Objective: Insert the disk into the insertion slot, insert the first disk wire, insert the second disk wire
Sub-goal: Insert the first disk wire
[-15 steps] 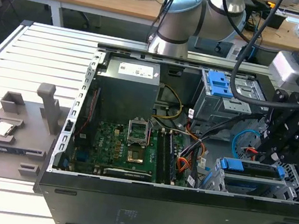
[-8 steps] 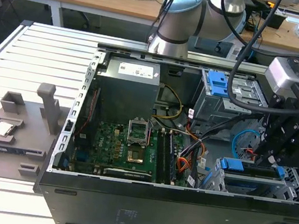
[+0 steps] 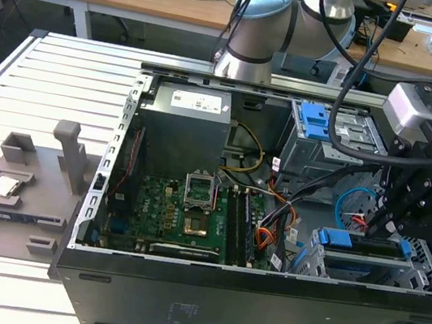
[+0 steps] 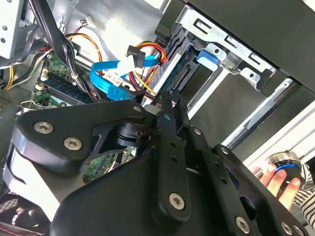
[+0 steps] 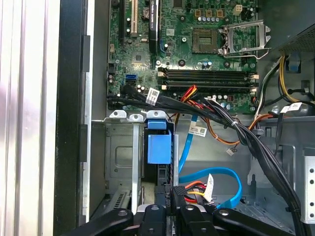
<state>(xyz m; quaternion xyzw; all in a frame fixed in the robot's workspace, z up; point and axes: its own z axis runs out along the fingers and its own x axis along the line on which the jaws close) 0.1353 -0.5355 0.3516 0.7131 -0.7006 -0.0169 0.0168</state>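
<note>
Gripper (image 4: 168,101): down inside the case (image 3: 217,310), and the jaws look pressed together. I can't make out anything pinched between them.
Disk (image 3: 367,248): seated in the insertion slot (image 5: 120,152), with its blue caddy tab (image 5: 159,146) showing at the mouth.
Long axis: it runs along the exterior view's left-right, and the connector end faces up, out of the slot's mouth.
Bearing: that connector edge lies just ahead of the fingertips. It's close, and I judge they aren't touching.
Wires: the blue data cable (image 4: 106,81) and the black plug on red-and-yellow leads (image 4: 135,51) hang loose near by. Neither looks plugged in.
</note>
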